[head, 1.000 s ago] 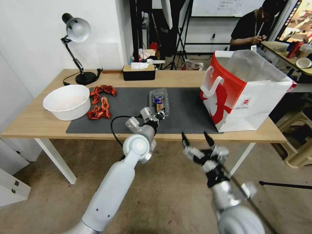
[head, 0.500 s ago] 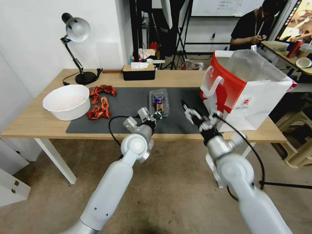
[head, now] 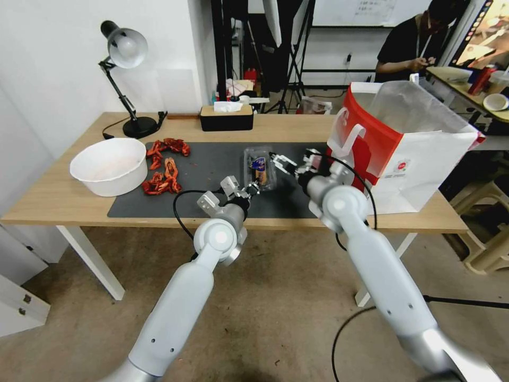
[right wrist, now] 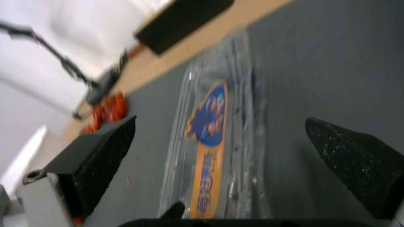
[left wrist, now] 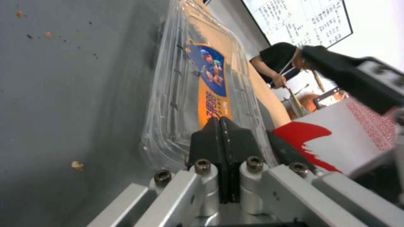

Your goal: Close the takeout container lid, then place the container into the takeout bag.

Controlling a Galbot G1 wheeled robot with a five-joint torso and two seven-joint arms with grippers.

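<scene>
The takeout container (head: pixel 259 167) lay flat on the dark mat (head: pixel 212 164) in the middle of the counter (head: pixel 63 199), its clear lid (left wrist: pixel 198 78) down over it with an orange and blue label facing up. The left gripper (head: pixel 253 188) sat at the container's near end, its fingers (left wrist: pixel 221 138) pressed together with no gap between them, their tips right at the plastic rim; whether the rim was pinched could not be told. The right gripper (head: pixel 290 162) hovered just beside the container's right side, its fingers (right wrist: pixel 358 157) spread wide and holding nothing, the container showing between them in the right wrist view. The takeout bag (head: pixel 403 148) stood upright and open on the right end of the counter, near the right arm. A white bowl (head: pixel 108 165) and red scraps (head: pixel 164 170) lay close together at the left
</scene>
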